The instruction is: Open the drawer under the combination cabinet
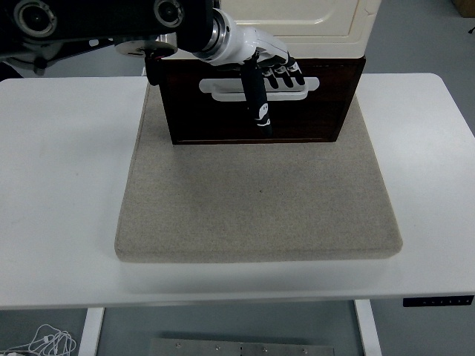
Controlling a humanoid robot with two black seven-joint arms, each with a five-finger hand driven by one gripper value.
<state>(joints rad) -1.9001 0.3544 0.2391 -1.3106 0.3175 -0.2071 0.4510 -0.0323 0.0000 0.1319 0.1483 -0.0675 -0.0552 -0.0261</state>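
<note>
left hand at white handle on dark drawer front, below cream cabinet; fingers hooked over handle, thumb hanging down, likely set to pull. drawer looks unopened.

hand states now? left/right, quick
Left hand: at the white drawer handle, fingers over it, thumb pointing down; a closed grasp cannot be told.
Right hand: not in view.
</note>
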